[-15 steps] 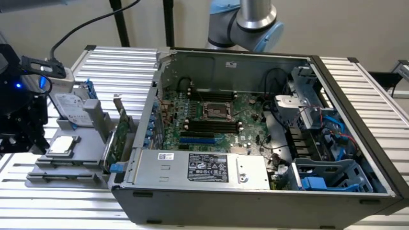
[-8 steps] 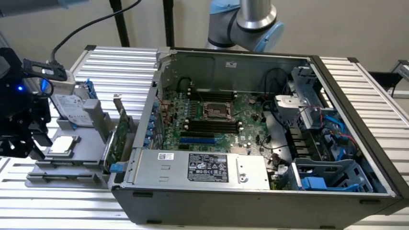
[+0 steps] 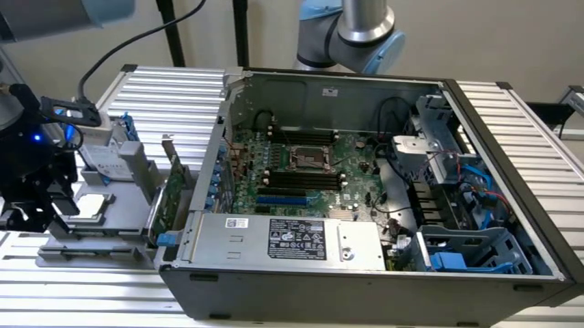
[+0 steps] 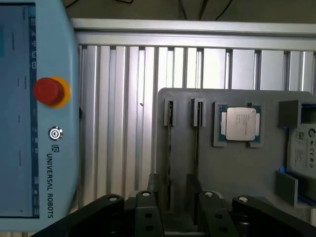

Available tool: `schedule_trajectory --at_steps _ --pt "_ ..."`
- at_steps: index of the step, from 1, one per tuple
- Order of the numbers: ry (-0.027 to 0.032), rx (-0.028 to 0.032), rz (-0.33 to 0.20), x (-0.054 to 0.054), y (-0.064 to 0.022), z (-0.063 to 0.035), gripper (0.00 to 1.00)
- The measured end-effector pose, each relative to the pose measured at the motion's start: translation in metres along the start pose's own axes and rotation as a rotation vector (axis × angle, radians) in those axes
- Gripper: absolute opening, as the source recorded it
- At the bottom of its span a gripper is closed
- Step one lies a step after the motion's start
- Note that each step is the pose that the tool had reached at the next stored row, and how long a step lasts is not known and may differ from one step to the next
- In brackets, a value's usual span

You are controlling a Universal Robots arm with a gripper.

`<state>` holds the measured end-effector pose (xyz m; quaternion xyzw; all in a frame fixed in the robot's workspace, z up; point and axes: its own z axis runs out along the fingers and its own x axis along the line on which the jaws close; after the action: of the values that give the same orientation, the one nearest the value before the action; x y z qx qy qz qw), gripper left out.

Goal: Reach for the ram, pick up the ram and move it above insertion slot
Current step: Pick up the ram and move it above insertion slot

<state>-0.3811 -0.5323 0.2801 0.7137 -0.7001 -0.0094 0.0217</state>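
Note:
The ram (image 4: 169, 148) stands on edge in a slot of the grey holder (image 4: 237, 173), showing as a thin dark strip. A second strip like it (image 4: 197, 143) stands in the neighbouring slot. My gripper (image 4: 173, 197) hangs over the holder's end, open. Its two dark fingers (image 4: 153, 190) stand either side of the first strip without touching it. In the exterior view the black gripper (image 3: 32, 212) is over the holder (image 3: 100, 232) at the far left, outside the open computer case (image 3: 365, 287). The motherboard's black memory slots (image 3: 297, 181) lie inside the case.
A processor chip (image 4: 239, 123) and a drive (image 4: 303, 153) rest in the same holder. A green expansion card (image 3: 171, 188) stands between holder and case. A teach pendant with a red stop button (image 4: 48, 91) lies on the ribbed aluminium table (image 4: 123, 123).

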Motion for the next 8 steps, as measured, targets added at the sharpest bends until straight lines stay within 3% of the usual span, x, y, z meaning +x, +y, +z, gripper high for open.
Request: schedule_trajectory --at_steps 8 --pt "-0.0001 0.0001 -0.001 0.000 -0.0009 0.0145 0.36"
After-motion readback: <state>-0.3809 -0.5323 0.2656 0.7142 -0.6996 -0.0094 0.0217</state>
